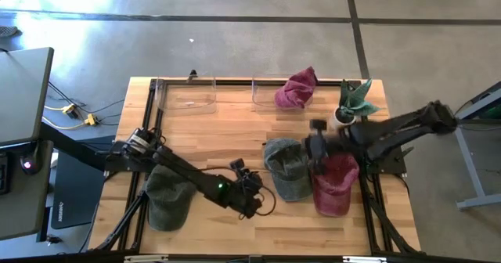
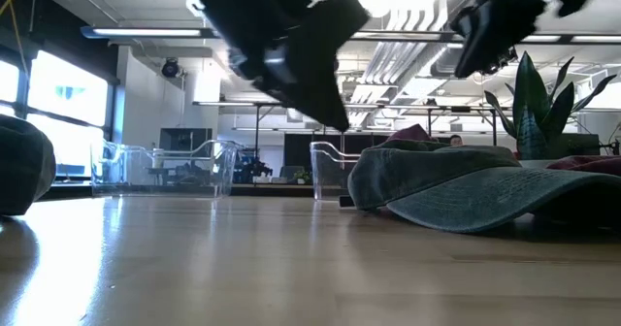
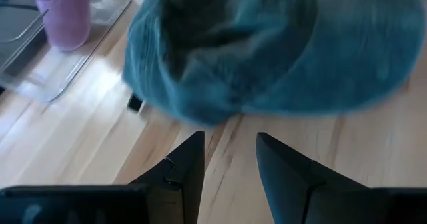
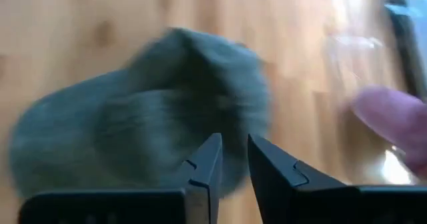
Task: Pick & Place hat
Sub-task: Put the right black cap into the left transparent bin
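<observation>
— Wood grain runs under everything near us: the worktop (image 1: 235, 130) carries our left hand (image 1: 252, 196) low at its front middle. Where's the hat from there?

— We see the grey-green hat (image 1: 288, 167) just ahead and to the right of that hand, brim toward the front edge, its long axis running front to back. In the left wrist view the hat (image 3: 267, 51) fills the space beyond our fingers (image 3: 183, 167), which stand a little apart with nothing between them.

— And the right hand?

— Our right hand (image 1: 317, 147) hovers at the hat's right edge, beside a red hat (image 1: 337, 185). Its fingers (image 4: 207, 161) are a narrow gap apart, holding nothing, with the hat (image 4: 147, 111) right beyond them.

— So which goes?

— We judge the right hand nearer; it need only drop onto the crown. The left would have to reach across.

— Farther back?

— A dark green hat (image 1: 168, 196) lies under our left arm at the left front. At the rear edge sit two clear bins (image 1: 188, 95), a pink hat (image 1: 296, 89) resting in the right one, and a plant (image 1: 354, 100) at the corner.
</observation>
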